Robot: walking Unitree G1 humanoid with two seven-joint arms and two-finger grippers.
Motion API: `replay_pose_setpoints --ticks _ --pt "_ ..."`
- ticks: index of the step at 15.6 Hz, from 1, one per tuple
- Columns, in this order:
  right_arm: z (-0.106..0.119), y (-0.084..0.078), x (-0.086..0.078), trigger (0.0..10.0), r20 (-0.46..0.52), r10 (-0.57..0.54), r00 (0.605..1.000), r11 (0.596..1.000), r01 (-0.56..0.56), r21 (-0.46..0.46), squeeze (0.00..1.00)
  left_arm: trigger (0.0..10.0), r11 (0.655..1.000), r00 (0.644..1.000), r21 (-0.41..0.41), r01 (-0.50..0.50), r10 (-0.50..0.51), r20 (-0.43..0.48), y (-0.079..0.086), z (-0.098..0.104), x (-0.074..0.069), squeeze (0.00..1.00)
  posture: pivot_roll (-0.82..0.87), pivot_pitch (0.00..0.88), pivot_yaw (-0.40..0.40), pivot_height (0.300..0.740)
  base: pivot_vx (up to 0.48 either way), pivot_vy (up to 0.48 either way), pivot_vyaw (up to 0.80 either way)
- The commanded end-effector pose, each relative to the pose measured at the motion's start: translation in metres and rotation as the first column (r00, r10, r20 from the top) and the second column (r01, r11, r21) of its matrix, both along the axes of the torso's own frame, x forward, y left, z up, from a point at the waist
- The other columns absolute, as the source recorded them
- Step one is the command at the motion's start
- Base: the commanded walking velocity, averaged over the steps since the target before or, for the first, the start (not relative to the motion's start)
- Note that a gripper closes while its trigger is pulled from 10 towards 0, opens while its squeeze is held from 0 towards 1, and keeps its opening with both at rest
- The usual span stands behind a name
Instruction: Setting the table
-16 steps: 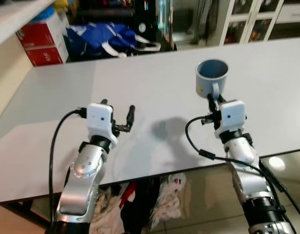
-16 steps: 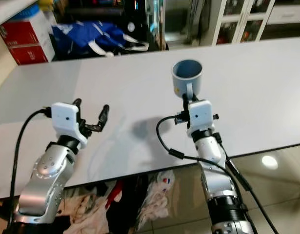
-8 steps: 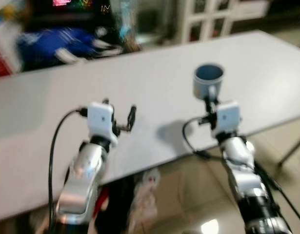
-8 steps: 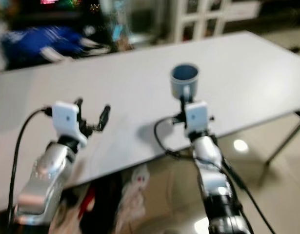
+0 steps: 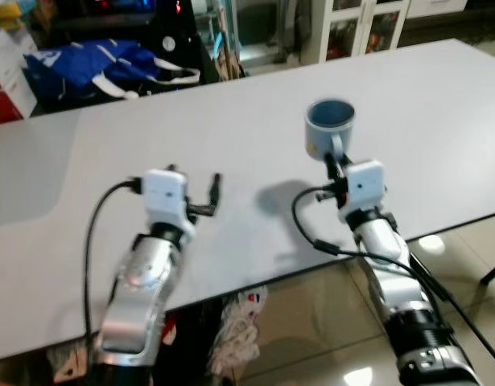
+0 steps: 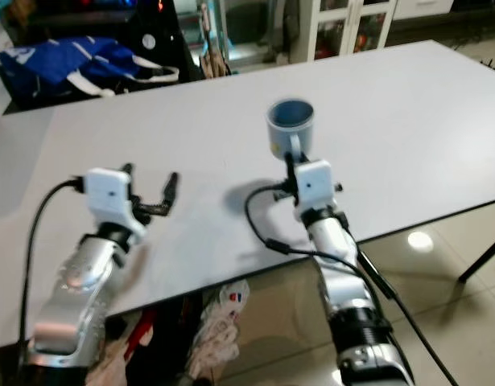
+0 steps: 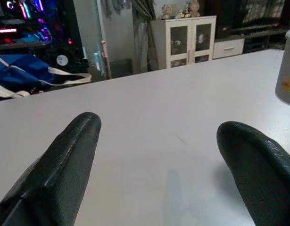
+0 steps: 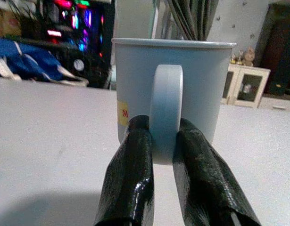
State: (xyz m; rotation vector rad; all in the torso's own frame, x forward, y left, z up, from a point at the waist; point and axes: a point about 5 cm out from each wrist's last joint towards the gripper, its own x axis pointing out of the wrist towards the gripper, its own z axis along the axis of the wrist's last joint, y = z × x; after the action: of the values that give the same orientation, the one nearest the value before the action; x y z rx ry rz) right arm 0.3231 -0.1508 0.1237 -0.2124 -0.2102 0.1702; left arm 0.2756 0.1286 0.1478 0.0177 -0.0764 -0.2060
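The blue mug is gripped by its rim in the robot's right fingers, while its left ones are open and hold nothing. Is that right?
Not quite. The right gripper holds the blue mug by its handle, not its rim: the right wrist view shows the black fingers pinching the handle from both sides. The left gripper is indeed open and holds nothing.

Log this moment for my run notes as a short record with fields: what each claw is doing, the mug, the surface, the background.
right claw: shut on the mug's handle
mug: light blue, upright, open end up, held over the table; contents cannot be told
left claw: open, holding nothing, over the table
table: white, bare where visible
background: blue bag beyond the far edge, white cabinet behind
floor: shiny tiles near the robot
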Motion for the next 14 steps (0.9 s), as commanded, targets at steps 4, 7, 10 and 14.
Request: replay_pose_setpoints --ticks 4,7,10,14 --pt "0.003 0.007 0.015 0.0 -0.024 0.021 0.999 0.998 -0.02 0.053 0.0 10.0 1.0 1.0 0.014 -0.022 0.022 0.001 0.004 0.001 -0.001 0.0 -0.04 0.0 0.061 0.74 0.0 0.0 0.0" --pt "0.003 0.011 0.028 0.0 -0.055 0.04 0.998 0.998 -0.037 0.045 0.0 10.0 0.998 0.998 0.019 -0.052 0.052 -0.021 0.01 -0.001 -0.011 0.0 0.0 0.0 0.04 0.74 0.0 0.0 0.0" --pt "0.003 0.013 0.036 0.0 -0.075 0.045 0.996 0.998 -0.042 0.047 0.0 10.0 0.996 0.995 0.022 -0.091 0.092 -0.037 0.017 -0.003 -0.02 0.0 0.07 0.0 0.013 0.74 0.0 0.0 0.0" --pt "0.011 0.017 0.05 0.0 -0.098 0.049 0.994 0.998 -0.046 0.036 0.0 10.0 0.989 0.988 0.043 -0.14 0.142 -0.061 0.031 -0.003 -0.039 0.0 0.15 0.0 -0.003 0.74 0.0 0.0 0.0"
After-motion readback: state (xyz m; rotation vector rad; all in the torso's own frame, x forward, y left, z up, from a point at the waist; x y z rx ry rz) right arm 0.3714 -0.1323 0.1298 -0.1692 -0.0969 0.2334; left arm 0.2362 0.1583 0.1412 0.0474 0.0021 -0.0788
